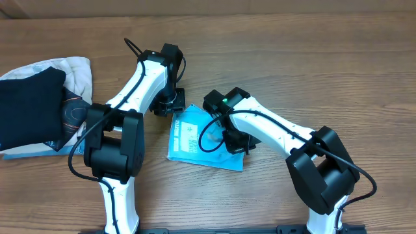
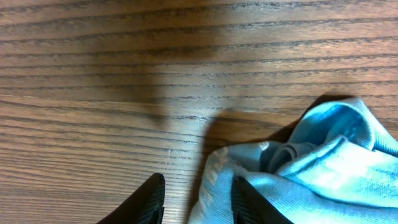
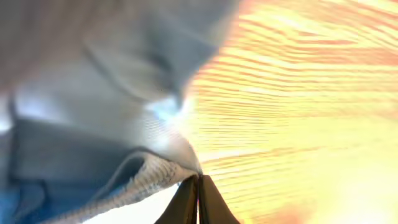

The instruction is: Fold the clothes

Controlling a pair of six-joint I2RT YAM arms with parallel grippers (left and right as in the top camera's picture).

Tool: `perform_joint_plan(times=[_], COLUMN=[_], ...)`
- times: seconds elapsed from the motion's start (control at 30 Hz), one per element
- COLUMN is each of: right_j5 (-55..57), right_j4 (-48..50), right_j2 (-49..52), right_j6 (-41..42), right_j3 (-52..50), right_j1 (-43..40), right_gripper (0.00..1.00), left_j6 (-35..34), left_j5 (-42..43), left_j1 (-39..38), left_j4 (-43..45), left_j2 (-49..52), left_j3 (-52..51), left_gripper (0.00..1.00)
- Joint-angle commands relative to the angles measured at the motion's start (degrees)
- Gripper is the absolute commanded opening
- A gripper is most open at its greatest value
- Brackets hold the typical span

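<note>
Right gripper [image 3: 198, 186] clamped on T-shirt [image 1: 195, 140] hem to lift it; left gripper [image 2: 198, 182] apart, straddling another corner, ready to pinch.

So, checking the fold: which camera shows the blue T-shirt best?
Overhead: the blue T-shirt shows nearly whole, folded between the arms. Left wrist catches only a bunched corner beside the left claw; right wrist, a blurred hem pinched in the right claw.

Two arms, a left arm [image 1: 140, 78] and a right arm [image 1: 273, 130]; one sky-blue T-shirt [image 1: 188, 136] mid-frame; one black garment [image 1: 29, 107] and one pale garment [image 1: 78, 71] upper left; one wooden surface [image 1: 312, 52].
</note>
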Motion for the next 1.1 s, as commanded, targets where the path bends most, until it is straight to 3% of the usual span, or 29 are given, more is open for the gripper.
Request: perform_joint_plan(times=[0.0, 0.13, 0.27, 0.43, 0.57, 0.67, 0.83, 1.07], right_j5=[8.28, 8.26, 7.52, 5.60, -4.11, -19.50, -19.21, -19.21], right_j4=[-1.40, -1.68, -1.90, -1.42, 3.78, 8.68, 9.27, 9.57], right_j2=[-0.28, -0.33, -0.83, -4.76, -10.56, -13.33, -12.07, -8.63], right_j6=[13.60, 13.57, 13.16, 13.00, 0.22, -17.29, -22.32, -22.56], right_j3=[-0.02, -0.04, -0.02, 0.04, 0.33, 0.35, 0.02, -0.13], right_j1=[-1.92, -2.38, -2.16, -2.05, -2.05, -1.60, -0.44, -0.37], right_gripper=[0.04, 0.09, 0.22, 0.23, 0.23, 0.27, 0.33, 0.34], left_j6=[1.75, 2.32, 2.36, 2.36, 2.36, 2.36, 2.36, 2.36], left_j5=[0.50, 0.50, 0.52, 0.50, 0.50, 0.50, 0.50, 0.50], left_j1=[-0.09, -0.09, -0.09, -0.09, -0.09, -0.07, -0.07, -0.07], left_j4=[-0.15, -0.15, -0.15, -0.17, -0.11, -0.11, -0.17, -0.17], left_j2=[1.22, 1.22, 1.22, 1.22, 1.22, 1.22, 1.22, 1.22], left_j3=[0.39, 0.39, 0.39, 0.39, 0.39, 0.39, 0.39, 0.39], left_gripper=[0.38, 0.38, 0.38, 0.38, 0.38, 0.38, 0.39, 0.39])
